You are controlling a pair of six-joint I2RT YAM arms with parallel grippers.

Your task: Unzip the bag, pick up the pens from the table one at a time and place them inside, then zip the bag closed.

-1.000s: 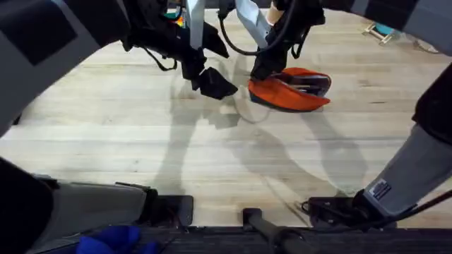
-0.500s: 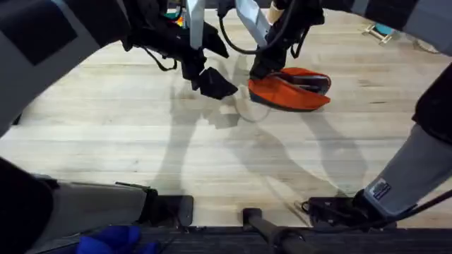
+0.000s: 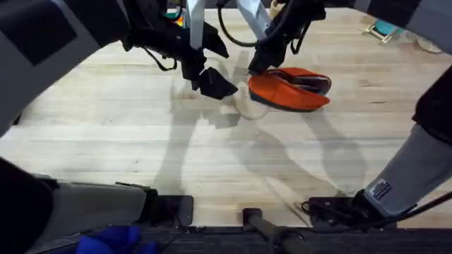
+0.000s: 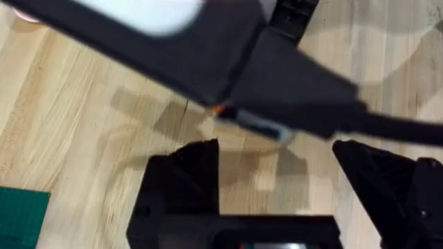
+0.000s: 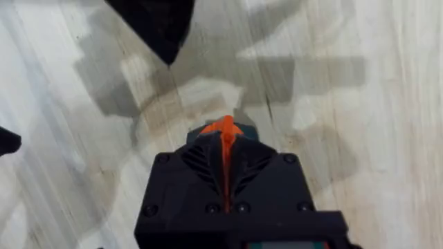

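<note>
The orange bag [image 3: 286,92] lies on the table [image 3: 212,155] right of centre, its mouth gaping and showing dark lining [image 3: 311,83]. At the bag's left end my right gripper [image 3: 256,67] is shut on an orange strip of the bag, its zipper tab by the look of it. In the right wrist view that strip [image 5: 225,135] is pinched between the closed fingers. My left gripper [image 3: 212,83] hangs open just left of the bag with nothing between its fingers [image 4: 183,176]; the right arm [image 4: 277,76] crosses in front of it. The pens are hidden.
A teal and yellow object [image 3: 381,30] lies at the far right of the table. A green mat corner [image 4: 21,214] lies beside the left gripper. The near half of the table is bare wood.
My right gripper has shifted slightly back and left, keeping hold of the bag's left end. The left gripper has stayed put.
</note>
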